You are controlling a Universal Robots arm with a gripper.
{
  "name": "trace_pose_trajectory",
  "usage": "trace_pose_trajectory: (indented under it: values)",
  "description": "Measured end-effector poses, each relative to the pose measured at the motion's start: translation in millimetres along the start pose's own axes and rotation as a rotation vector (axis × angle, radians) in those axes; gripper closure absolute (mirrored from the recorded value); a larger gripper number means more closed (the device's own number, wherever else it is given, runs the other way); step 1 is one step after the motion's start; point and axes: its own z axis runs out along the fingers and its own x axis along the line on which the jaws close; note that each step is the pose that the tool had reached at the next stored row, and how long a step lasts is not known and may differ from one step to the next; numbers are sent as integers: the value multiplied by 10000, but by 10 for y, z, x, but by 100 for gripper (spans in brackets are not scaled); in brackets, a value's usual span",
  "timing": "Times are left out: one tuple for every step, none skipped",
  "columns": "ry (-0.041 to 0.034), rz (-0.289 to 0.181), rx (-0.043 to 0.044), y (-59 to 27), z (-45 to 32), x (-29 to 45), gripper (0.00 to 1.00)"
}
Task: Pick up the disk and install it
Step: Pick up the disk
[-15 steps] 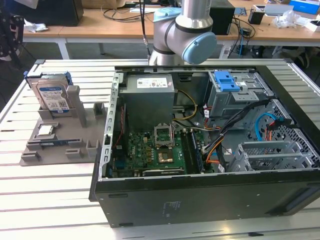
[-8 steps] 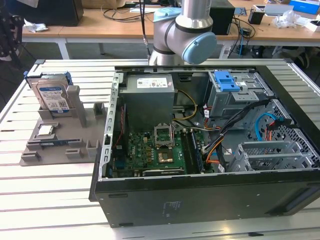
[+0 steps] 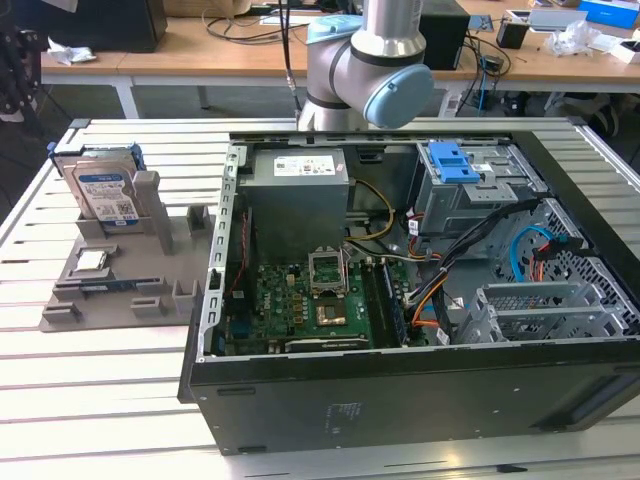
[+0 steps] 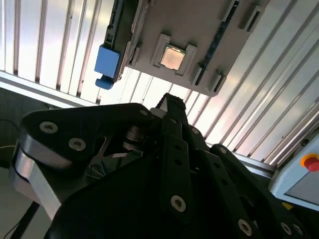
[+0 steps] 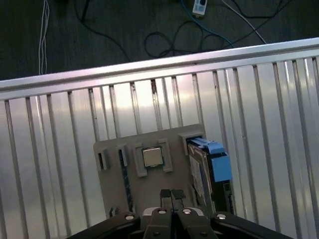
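The disk (image 3: 104,190) stands on edge in a slot of the grey holder plate (image 3: 130,285), on the slatted table at the exterior view's left. Its silver body and blue side rail show from above in the first wrist view (image 5: 209,167); in the second wrist view its blue rail (image 4: 106,64) shows. My gripper (image 5: 172,195) hangs well above the holder plate (image 5: 114,179), beside the disk and apart from it. Its two black fingers lie together, shut, with nothing between them. In the second wrist view the gripper (image 4: 169,101) points towards the plate.
A small square processor chip (image 5: 152,157) lies in a pocket of the holder plate. The open computer case (image 3: 400,300) fills the table's middle and right, with a grey drive cage and blue latch (image 3: 455,165) inside. The arm's base (image 3: 365,70) stands behind the case.
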Motion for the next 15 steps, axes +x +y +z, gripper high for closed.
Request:
trace_pose_trajectory:
  values:
    - [3, -89, -1, 0, 0, 0, 89]
    - [4, -165, -1, 0, 0, -1, 89]
    - [4, -166, -1, 0, 0, -1, 89]
    - [4, -167, -1, 0, 0, -1, 89]
    - [4, -168, -1, 0, 0, -1, 89]
    - [4, -169, -1, 0, 0, -1, 89]
    - [4, -170, -1, 0, 0, -1, 89]
    - [4, -170, -1, 0, 0, -1, 89]
    - [4, -171, -1, 0, 0, -1, 89]
    - [4, -172, -1, 0, 0, -1, 83]
    - [4, -172, -1, 0, 0, -1, 76]
    - [4, -173, -1, 0, 0, -1, 76]
    - [4, -174, -1, 0, 0, -1, 71]
    - [4, -175, -1, 0, 0, -1, 71]
    - [4, -176, -1, 0, 0, -1, 58]
